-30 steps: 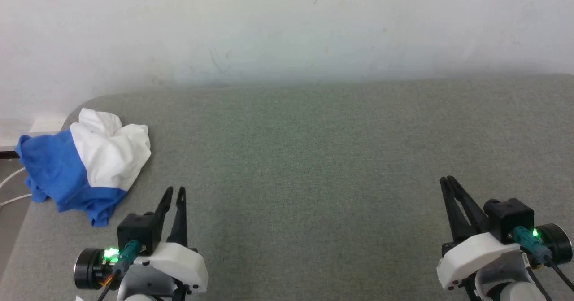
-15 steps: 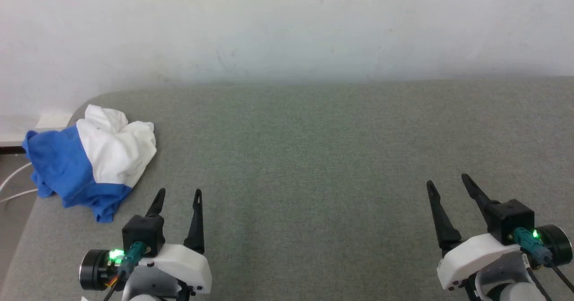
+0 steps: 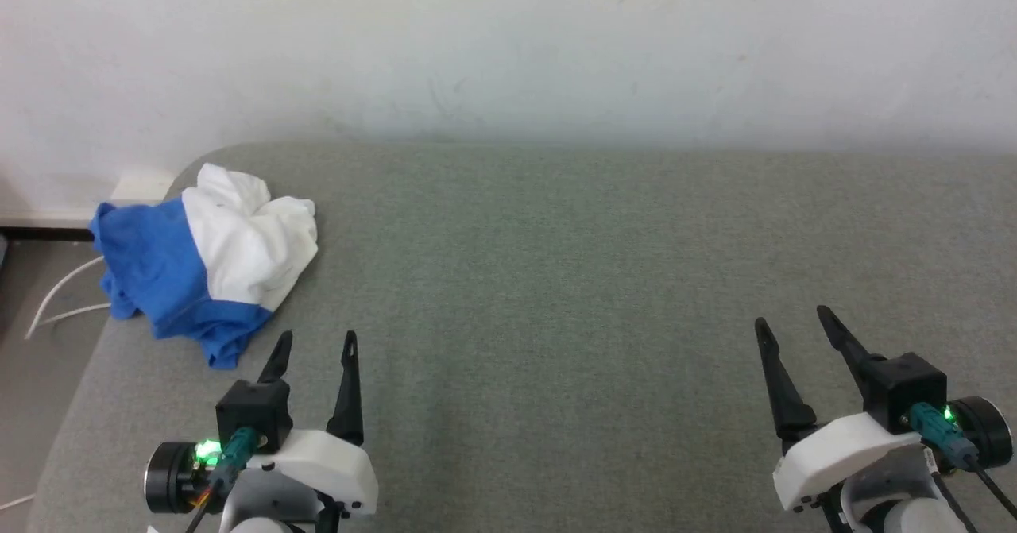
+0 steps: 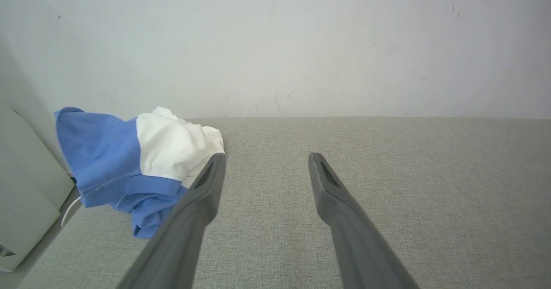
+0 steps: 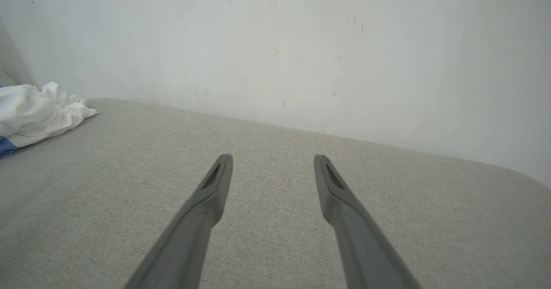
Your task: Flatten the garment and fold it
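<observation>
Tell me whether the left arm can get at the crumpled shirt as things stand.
Probably yes. The left gripper is open and empty, the garment lies just ahead to its left on the grey surface, and nothing stands between them.

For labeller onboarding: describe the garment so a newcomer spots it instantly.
Start at the grey surface against the white wall. At its far left corner, ahead of the left end effector, lies the garment. It's the crumpled blue-and-white heap on plain grey.
</observation>
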You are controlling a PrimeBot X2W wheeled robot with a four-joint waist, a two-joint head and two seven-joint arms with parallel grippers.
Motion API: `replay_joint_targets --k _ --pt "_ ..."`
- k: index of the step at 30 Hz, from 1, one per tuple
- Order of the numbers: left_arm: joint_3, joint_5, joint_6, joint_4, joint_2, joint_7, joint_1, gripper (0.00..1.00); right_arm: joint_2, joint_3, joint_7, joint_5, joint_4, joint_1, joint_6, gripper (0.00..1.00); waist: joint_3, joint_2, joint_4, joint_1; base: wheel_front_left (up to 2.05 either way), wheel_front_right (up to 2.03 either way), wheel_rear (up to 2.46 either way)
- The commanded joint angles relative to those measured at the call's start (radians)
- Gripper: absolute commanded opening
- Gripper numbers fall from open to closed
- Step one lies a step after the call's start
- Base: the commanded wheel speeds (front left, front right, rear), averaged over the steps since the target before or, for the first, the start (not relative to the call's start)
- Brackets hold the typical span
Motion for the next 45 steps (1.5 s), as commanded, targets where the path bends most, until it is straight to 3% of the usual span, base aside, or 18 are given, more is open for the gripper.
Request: replay_joint_targets --k 1,26,45 --pt "-0.002 -0.008 0.009 0.008 0.004 -0.009 -0.021 1.0 0.001 0.0 -0.008 0.007 0.004 -0.018 -0.001 1.0 0.002 0.0 0.019 -0.0001 0.0 0.0 0.0" --pt "-0.006 -0.046 0.047 0.057 0.007 -0.062 -0.045 1.0 0.002 0.005 -0.029 0.021 0.016 -0.036 -0.001 1.0 0.012 0.0 0.194 -0.0001 0.0 0.0 0.0" --pt "0.0 -0.077 0.073 0.091 0.01 -0.101 -0.058 1.0 0.002 0.015 -0.045 0.037 0.024 -0.051 -0.001 1.0 0.022 0.0 0.285 -0.0001 0.0 0.0 0.0"
